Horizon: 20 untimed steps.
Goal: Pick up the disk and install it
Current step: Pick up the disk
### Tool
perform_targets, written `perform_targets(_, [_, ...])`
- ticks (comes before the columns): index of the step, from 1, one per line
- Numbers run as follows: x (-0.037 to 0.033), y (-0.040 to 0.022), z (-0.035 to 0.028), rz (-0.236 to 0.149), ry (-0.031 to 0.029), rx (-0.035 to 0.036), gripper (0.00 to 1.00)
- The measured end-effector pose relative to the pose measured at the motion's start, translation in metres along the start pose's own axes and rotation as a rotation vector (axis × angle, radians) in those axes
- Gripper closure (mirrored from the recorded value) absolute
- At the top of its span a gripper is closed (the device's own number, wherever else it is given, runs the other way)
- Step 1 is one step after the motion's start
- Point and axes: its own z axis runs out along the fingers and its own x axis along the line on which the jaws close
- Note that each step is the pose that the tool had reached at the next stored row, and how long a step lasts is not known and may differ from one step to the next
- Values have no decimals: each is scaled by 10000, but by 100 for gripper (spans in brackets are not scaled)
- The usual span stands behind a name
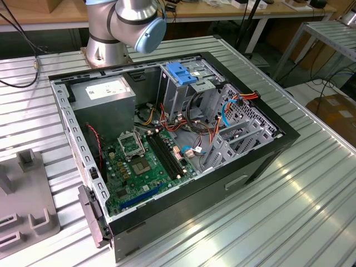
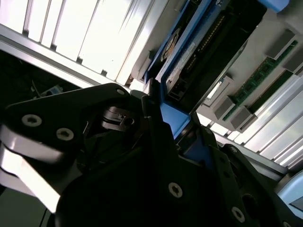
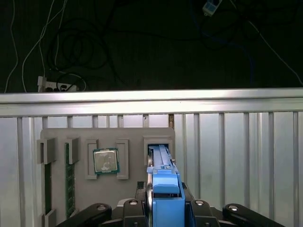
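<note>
Blue plastic rails edge the black-and-silver metal hard disk, which stands on edge between the fingers of the black end effector, seemingly clamped on its sides; its long axis runs straight ahead into a slot of the grey holder tray on the ribbed metal bench

ribbed metal table | wooden bench behind | cardboard box

The blue-railed disk stands on edge in a grey fixture slot.
</note>
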Motion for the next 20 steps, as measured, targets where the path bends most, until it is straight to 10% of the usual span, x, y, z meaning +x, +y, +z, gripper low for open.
perform_targets(20, [4, -2, -255, -1, 0, 0, 63])
